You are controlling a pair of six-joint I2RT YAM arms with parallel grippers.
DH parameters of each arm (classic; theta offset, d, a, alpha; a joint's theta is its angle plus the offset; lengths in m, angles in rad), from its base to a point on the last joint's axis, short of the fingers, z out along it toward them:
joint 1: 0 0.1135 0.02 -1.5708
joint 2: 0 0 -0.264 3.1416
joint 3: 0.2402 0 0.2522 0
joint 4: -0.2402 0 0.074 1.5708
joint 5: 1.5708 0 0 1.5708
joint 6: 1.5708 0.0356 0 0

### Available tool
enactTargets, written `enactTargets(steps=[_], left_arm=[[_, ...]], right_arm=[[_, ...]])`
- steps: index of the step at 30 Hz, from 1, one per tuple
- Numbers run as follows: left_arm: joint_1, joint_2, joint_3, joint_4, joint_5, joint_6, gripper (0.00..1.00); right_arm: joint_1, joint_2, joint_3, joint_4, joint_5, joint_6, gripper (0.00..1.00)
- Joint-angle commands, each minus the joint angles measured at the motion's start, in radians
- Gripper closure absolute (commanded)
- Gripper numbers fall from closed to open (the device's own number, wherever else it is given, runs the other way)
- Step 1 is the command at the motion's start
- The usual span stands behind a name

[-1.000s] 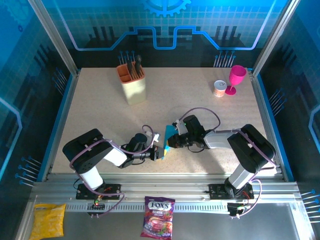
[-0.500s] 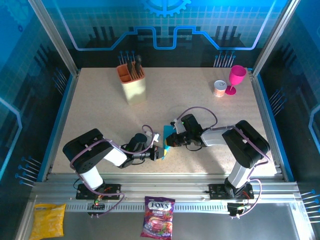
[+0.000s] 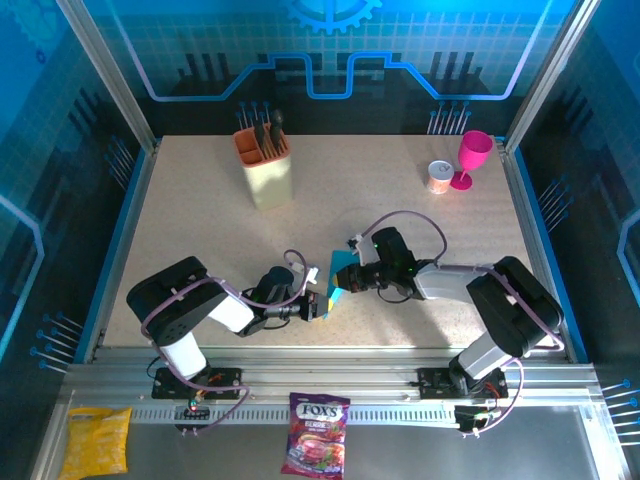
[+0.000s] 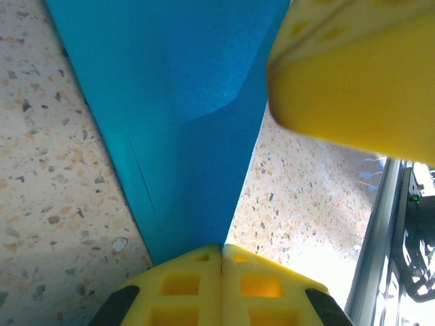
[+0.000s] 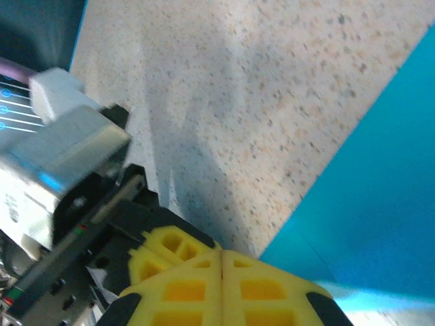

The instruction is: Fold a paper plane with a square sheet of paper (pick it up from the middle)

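**me:** While both claws are pinched fully shut, left claw [image 4: 221, 252] on the narrow end of the blue paper [image 4: 183, 136], right claw [image 5: 221, 257] on its edge just beside, the paper sits between them over the table [image 3: 200, 230].

**lurker:** So what's the risk?

**me:** If I tug apart, it probably rips, or the crease skews.

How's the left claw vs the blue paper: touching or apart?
Touching. In the left wrist view, the blue paper narrows straight into the closed seam of the left claw, which is shut on its tip with no gap.
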Motion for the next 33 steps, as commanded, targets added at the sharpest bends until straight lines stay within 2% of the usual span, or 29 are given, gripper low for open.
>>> enactTargets(steps=[1,10,33], left_arm=[[0.015,0.036,-0.021,-0.042,-0.029,0.0,1.0],[0.018,0.034,-0.024,-0.038,-0.026,-0.003,1.0],[0.02,0.036,-0.022,-0.038,-0.018,-0.001,1.0]], right_arm=[[-0.012,-0.01,-0.049,0.03,-0.009,0.007,0.94],[-0.011,0.024,-0.084,0.115,-0.027,0.038,0.96],[0.003,0.182,0.045,0.099,-0.015,0.033,0.99]])
